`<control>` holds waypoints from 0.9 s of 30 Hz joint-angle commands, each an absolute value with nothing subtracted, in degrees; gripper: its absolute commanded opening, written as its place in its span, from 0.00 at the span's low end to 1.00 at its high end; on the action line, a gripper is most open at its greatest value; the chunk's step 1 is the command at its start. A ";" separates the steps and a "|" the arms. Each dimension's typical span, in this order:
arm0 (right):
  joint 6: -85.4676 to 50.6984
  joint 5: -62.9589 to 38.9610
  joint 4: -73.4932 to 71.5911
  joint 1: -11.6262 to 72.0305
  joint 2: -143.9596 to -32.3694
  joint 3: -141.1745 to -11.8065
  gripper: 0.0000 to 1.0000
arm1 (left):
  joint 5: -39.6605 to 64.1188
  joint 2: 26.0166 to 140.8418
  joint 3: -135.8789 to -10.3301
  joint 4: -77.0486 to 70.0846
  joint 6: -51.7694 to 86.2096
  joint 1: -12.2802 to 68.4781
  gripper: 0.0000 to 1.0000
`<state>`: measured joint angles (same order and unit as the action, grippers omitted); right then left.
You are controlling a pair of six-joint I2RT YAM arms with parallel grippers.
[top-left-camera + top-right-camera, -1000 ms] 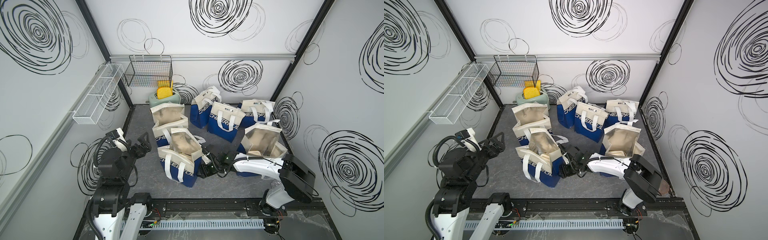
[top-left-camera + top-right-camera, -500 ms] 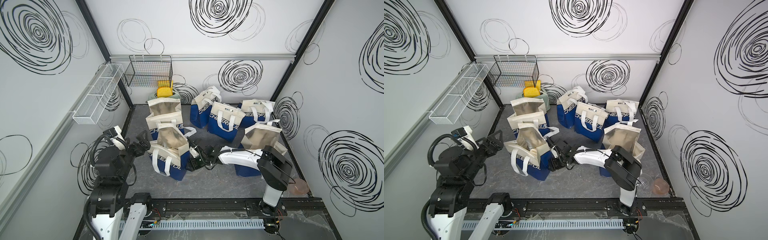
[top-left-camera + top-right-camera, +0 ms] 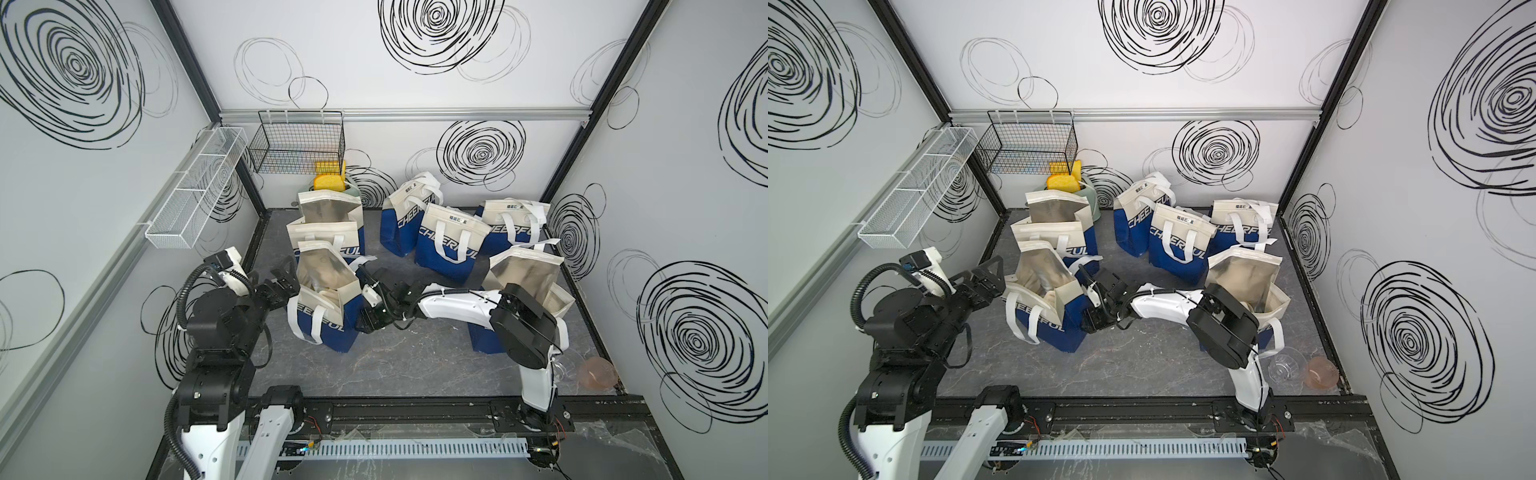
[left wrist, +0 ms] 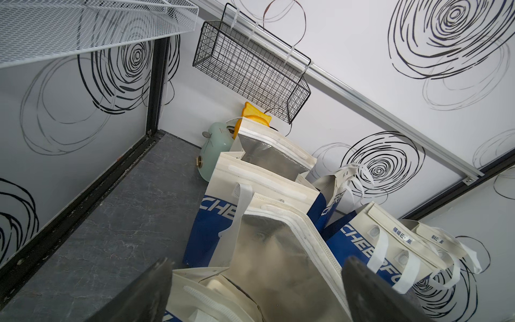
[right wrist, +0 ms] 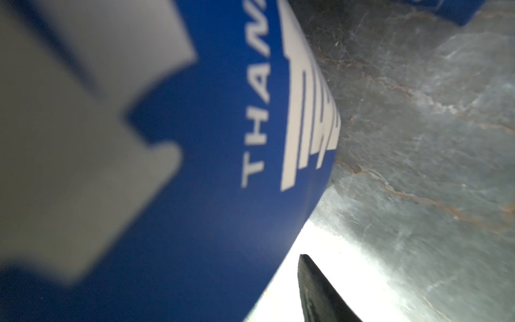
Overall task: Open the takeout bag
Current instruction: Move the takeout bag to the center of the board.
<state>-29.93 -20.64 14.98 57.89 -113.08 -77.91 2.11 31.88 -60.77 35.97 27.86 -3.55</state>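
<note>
Now our left gripper gapes empty beside the flap-up takeout bag, left of centre in a top view. Our right gripper sits against its blue side, grip unclear. Pushing harder could topple it.

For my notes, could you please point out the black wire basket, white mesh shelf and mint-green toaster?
Black wire basket (image 3: 299, 143): in a top view, wire grid.
White mesh shelf (image 3: 193, 187): in a top view, midsection.
Mint-green toaster (image 4: 214, 150): left wrist view, rounded side.
</note>
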 commanded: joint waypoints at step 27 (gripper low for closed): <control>-22.57 10.22 29.47 54.50 -65.90 -75.74 0.65 | 29.29 48.95 -73.01 17.91 24.72 5.27 0.98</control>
